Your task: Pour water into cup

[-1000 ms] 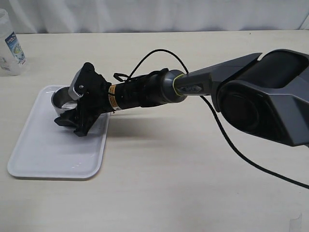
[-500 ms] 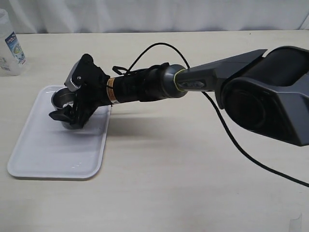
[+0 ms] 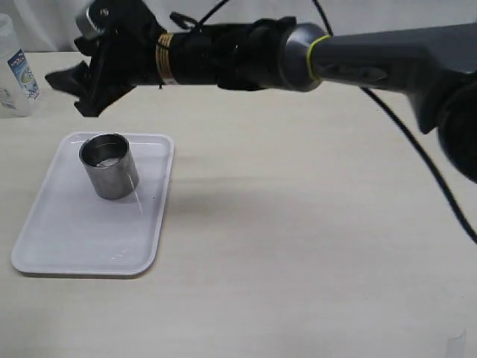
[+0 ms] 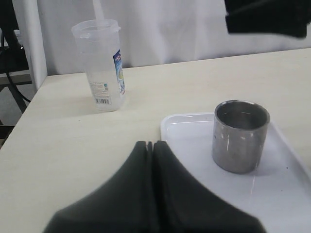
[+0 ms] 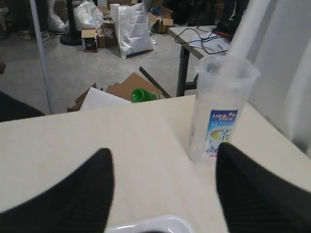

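Observation:
The brushed-steel cup (image 3: 109,165) stands upright on the white tray (image 3: 67,239), free of both grippers. It also shows in the left wrist view (image 4: 240,136). My right gripper (image 3: 71,89) is open and empty, raised high above the cup. In the right wrist view the open gripper (image 5: 165,155) faces the translucent plastic container (image 5: 218,109). My left gripper (image 4: 150,144) is shut and empty, raised over the table beside the tray; the exterior view does not show it. I cannot make out the water.
The tray's rim (image 4: 189,121) lies below and ahead of my left gripper's tips. The labelled container (image 4: 102,65) stands near the table's far left edge. A white curtain hangs behind the table. The right arm (image 3: 298,56) spans the back of the table.
My right gripper was around the cup on the tray. It has come off the cup and risen almost straight up. The cup stays on the tray.

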`<state>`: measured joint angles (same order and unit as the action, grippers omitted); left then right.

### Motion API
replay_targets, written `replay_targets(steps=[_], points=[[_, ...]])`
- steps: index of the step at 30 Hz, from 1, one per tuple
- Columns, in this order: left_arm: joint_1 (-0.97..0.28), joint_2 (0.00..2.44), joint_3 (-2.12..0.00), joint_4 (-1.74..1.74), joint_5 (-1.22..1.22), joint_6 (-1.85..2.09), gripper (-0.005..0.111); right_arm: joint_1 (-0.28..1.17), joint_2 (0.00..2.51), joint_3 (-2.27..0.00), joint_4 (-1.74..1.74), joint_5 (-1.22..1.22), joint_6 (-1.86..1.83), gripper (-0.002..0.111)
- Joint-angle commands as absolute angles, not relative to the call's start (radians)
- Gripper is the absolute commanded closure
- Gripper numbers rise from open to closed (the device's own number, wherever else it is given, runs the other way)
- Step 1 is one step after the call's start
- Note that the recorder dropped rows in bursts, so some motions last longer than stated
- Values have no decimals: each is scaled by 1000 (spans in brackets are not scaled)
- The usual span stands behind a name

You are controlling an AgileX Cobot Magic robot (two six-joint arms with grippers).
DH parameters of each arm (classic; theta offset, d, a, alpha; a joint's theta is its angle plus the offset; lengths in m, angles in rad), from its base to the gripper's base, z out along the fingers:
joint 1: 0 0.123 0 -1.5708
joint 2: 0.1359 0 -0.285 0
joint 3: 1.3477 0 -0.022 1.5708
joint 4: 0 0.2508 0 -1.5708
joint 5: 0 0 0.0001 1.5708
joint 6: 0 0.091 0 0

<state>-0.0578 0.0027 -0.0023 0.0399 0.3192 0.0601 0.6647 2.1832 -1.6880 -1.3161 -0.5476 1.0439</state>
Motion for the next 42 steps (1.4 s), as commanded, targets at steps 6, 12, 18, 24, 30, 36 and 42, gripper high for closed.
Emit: replay_targets(steps=[6,12,18,24,30,36,42], points=[[-54,0,0,42,312,54,107,660,1944,-1682,-1744,-520,1482,104],[-54,0,0,42,312,54,107,660,1790,-1575,-1744,-431,1495,104],[-54,0,0,42,312,54,107,660,1594,-1366,-1744,-289,1447,104],[-54,0,0,41,315,54,107,660,1371,-1163,-1744,-145,1418,104],[-54,0,0,41,315,54,107,660,1129,-998,-1744,-69,1427,104],[-54,0,0,41,315,54,107,660,883,-848,-1744,-73,1435,104],[-54,0,0,41,315,54,107,660,644,-698,-1715,-47,1435,104]])
